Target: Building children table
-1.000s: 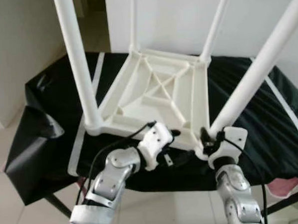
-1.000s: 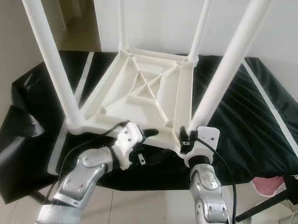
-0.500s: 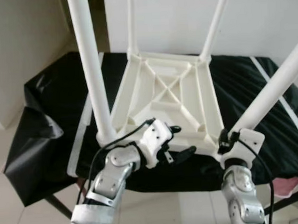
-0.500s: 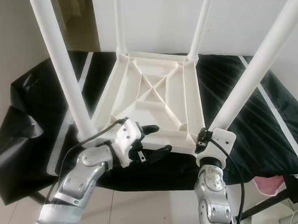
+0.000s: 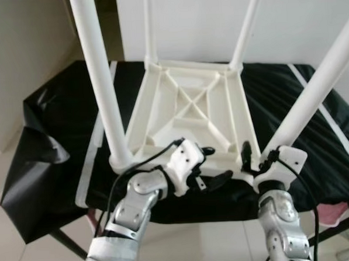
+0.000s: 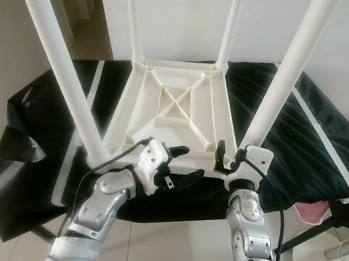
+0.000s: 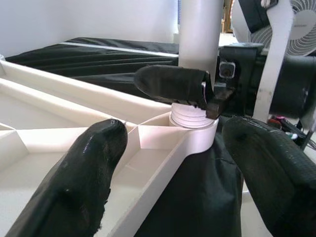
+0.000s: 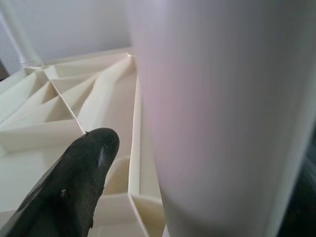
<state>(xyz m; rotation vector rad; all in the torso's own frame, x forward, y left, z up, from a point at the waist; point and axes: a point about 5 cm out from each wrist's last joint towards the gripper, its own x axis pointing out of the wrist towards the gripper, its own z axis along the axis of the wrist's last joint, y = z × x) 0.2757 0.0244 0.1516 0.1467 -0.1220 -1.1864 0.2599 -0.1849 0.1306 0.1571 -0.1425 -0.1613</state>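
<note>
A white plastic children's table [image 5: 191,115] lies upside down on a black-covered tabletop, its legs pointing up. My left gripper [image 5: 214,164] is open at the near edge, one finger above the rim [image 7: 163,163] and one below it. Seen from the left wrist, the fingers [image 7: 74,187] straddle that rim without closing. My right gripper [image 5: 259,159] is open at the foot of the near-right leg [image 5: 313,94], with one finger [image 5: 246,152] upright beside it. The right wrist view has that leg [image 8: 217,113] between the fingers [image 8: 74,182], with a gap on the finger's side.
The black cloth [image 5: 52,148] carries white tape stripes [image 5: 93,152] and hangs over the tabletop's edges. A white wall stands right behind. The near-left leg [image 5: 102,87] rises close to my left arm. A pink item [image 6: 316,211] lies on the floor at the right.
The upturned table swung on the cloth, its near-right leg going right with my right gripper. That gripper's finger has since come away from the leg. The left gripper stays open at the rim.
</note>
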